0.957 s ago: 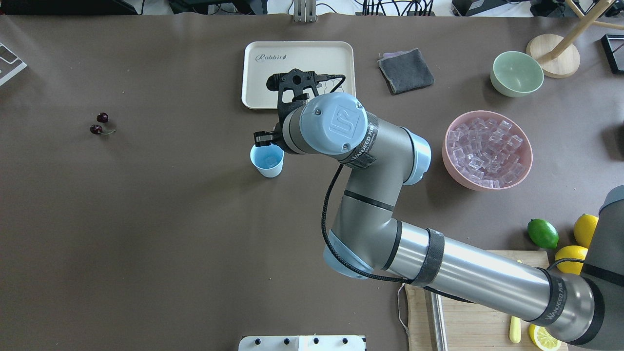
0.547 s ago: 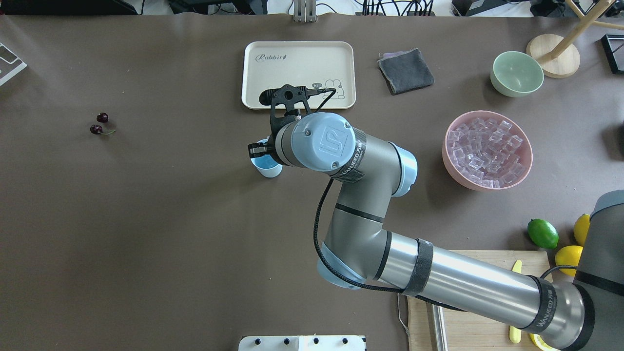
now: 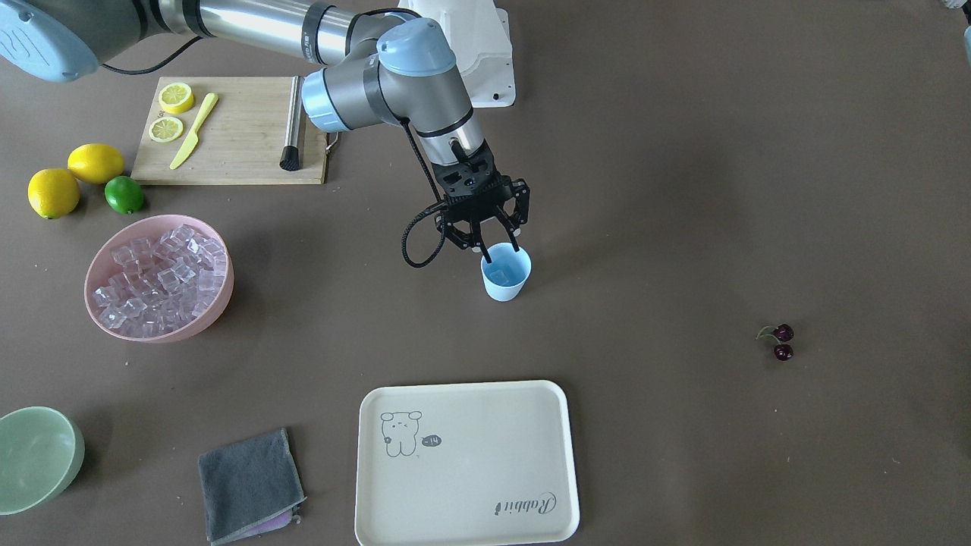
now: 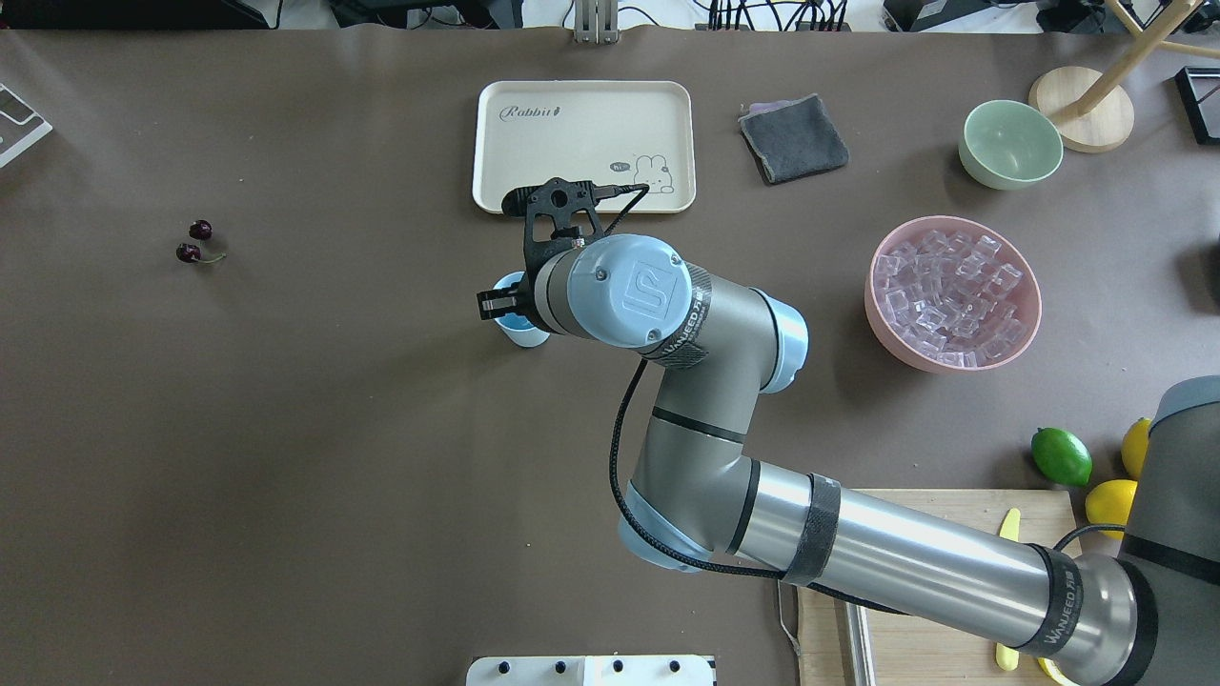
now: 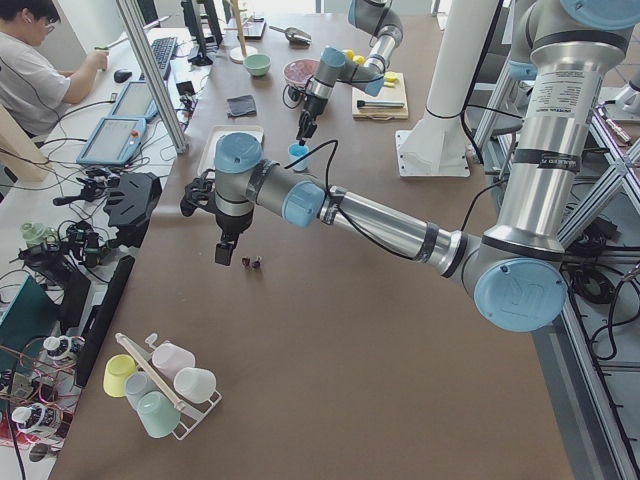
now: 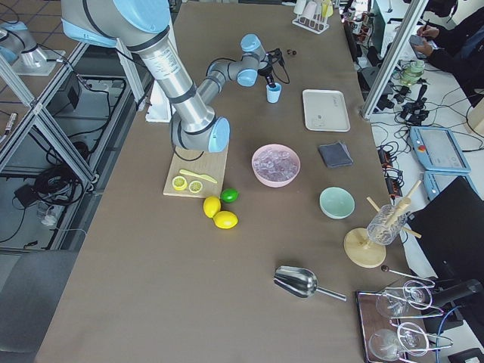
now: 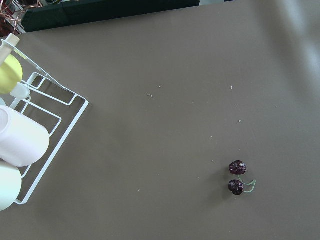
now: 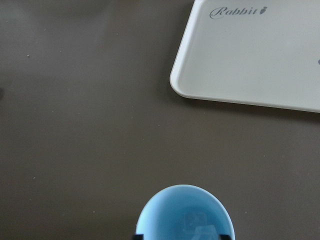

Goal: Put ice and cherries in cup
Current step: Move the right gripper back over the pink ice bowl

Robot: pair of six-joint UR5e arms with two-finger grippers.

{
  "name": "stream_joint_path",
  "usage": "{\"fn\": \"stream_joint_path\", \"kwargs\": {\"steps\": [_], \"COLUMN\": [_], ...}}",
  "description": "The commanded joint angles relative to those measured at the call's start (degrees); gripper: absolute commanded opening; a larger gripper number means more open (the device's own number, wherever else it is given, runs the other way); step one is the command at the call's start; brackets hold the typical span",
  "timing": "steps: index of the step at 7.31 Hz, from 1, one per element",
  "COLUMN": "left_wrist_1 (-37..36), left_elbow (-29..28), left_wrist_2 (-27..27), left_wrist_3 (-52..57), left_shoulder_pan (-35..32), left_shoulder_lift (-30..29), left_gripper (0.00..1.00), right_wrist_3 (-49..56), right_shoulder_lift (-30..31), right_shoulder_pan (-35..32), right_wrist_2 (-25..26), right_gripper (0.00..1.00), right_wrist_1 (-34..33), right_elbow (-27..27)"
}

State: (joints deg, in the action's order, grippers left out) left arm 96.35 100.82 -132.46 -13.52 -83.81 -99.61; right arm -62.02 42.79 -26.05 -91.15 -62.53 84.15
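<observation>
The pale blue cup (image 3: pixel 507 279) stands mid-table, and a clear ice cube (image 8: pixel 197 222) lies inside it. My right gripper (image 3: pixel 494 246) hangs open directly over the cup's rim, nothing between its fingers. In the overhead view the right wrist covers most of the cup (image 4: pixel 522 332). More ice (image 4: pixel 953 291) fills the pink bowl (image 4: pixel 882 314) on the right. The cherries (image 4: pixel 193 242) lie on the table far to the left, also low in the left wrist view (image 7: pixel 236 177). My left gripper (image 5: pixel 226 255) hovers close to the cherries (image 5: pixel 252 263); I cannot tell whether it is open or shut.
A cream tray (image 4: pixel 581 143) lies beyond the cup, with a grey cloth (image 4: pixel 793 138) and a pale green bowl (image 4: pixel 1010 143) to its right. A lime (image 4: pixel 1061 455), lemons and a cutting board (image 4: pixel 915 638) sit at the near right. A wire rack of cups (image 7: pixel 30 130) stands near the cherries.
The right arm has shifted left and towards the robot, bringing its gripper over the cup and covering more of it. Cherries and bowl have not moved.
</observation>
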Motion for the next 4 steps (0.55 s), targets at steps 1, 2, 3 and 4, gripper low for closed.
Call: {"fn": "stream_joint_path", "kwargs": {"steps": [1, 2, 3, 4], "left_wrist_1": [1.5, 2.5, 2.6, 2.6], "left_elbow": [-0.2, -0.4, -0.4, -0.5], "left_wrist_2": [0.2, 0.3, 0.3, 0.3], "left_wrist_3": [-0.1, -0.2, -0.3, -0.3], "left_shoulder_pan": [0.0, 0.0, 0.0, 0.0], "left_shoulder_lift": [0.6, 1.1, 1.1, 1.1], "left_gripper": [0.98, 0.98, 0.98, 0.98], "right_wrist_3": [0.1, 0.1, 0.8, 1.5], "right_shoulder_lift": [1.3, 3.2, 6.5, 11.0], "right_shoulder_pan": [-2.8, -9.0, -14.6, -18.6], "right_wrist_2": [-2.8, -13.3, -20.9, -24.6], "right_gripper": [1.00, 1.00, 1.00, 1.00], "right_wrist_1": [0.0, -0.1, -0.3, -0.5], "right_elbow": [3.4, 4.3, 6.4, 9.5]}}
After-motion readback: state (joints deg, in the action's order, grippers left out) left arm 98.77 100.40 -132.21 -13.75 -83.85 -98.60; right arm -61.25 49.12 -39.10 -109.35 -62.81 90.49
